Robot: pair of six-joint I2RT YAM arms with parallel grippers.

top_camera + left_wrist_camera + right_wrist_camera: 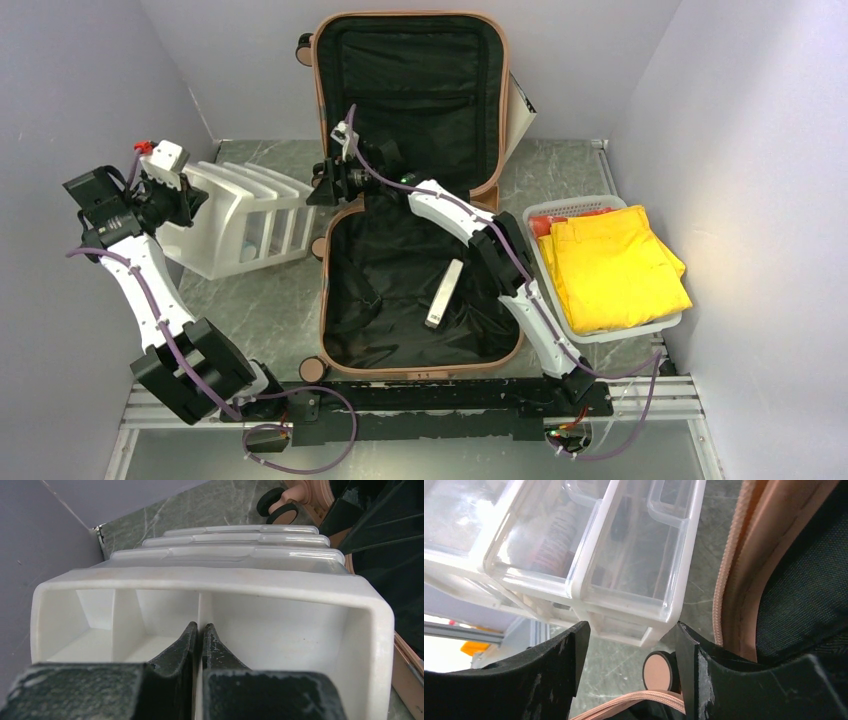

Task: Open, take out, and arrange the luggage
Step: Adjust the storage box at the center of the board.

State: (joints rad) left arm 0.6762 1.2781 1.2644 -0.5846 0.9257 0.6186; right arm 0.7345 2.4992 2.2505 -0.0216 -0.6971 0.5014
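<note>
The right pincer (626, 630) is seen partly open and empty, with the white drawer unit (624, 565) just ahead and the open suitcase (749, 575) just beside it. The left pincer (200, 630) is shut against that unit. The suitcase is judged stiff, bulky and smooth, so it is best gripped at the rim.

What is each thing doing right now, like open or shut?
luggage: open, lid upright
white organizer: tilted, beside luggage
left gripper: shut, inside white organizer
right gripper: open, empty
yellow cloth: folded, in basket
white bar: lying in luggage
</note>
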